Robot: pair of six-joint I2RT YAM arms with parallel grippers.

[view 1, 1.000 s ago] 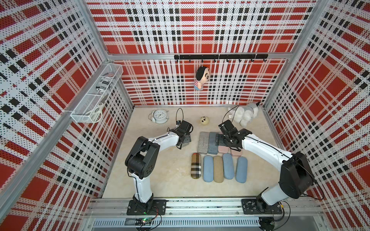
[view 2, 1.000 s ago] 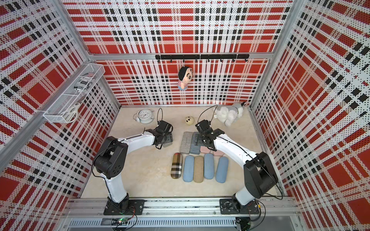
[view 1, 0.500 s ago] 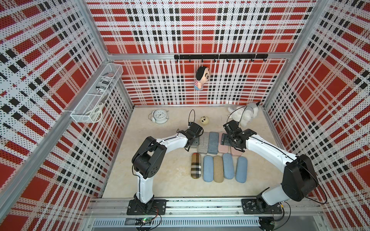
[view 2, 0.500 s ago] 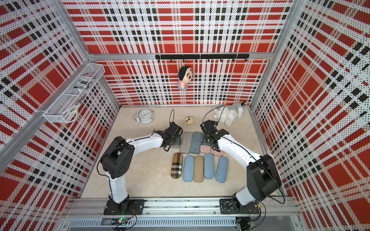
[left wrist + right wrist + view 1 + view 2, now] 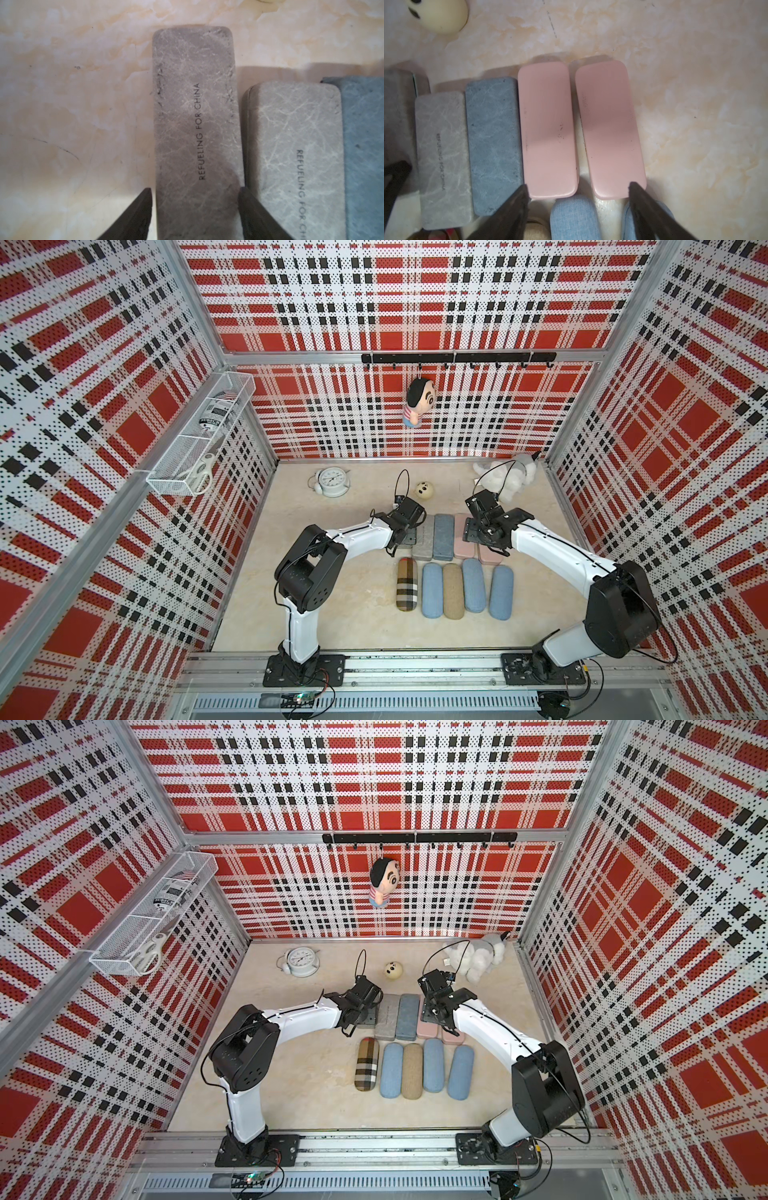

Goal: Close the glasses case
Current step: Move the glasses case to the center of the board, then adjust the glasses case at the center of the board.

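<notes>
Grey marbled glasses case (image 5: pixel 197 124), printed REFUELING FOR CHINA: left end of the back row on the bench (image 5: pixel 72 104), just beside a paler grey case (image 5: pixel 295 155). Whether it lies flat cannot be told. Left jaws: part open, astride its two long sides. Right jaws: wide, holding nothing, above the near ends of a pink case (image 5: pixel 548 128) and a second pink case (image 5: pixel 608 128), next to a blue-grey case (image 5: pixel 492 141).

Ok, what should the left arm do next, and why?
Probably ease the left gripper down to press the dark grey case shut: its fingers flank that case, and a teal strip at its edge in the right wrist view hints it is ajar.
</notes>
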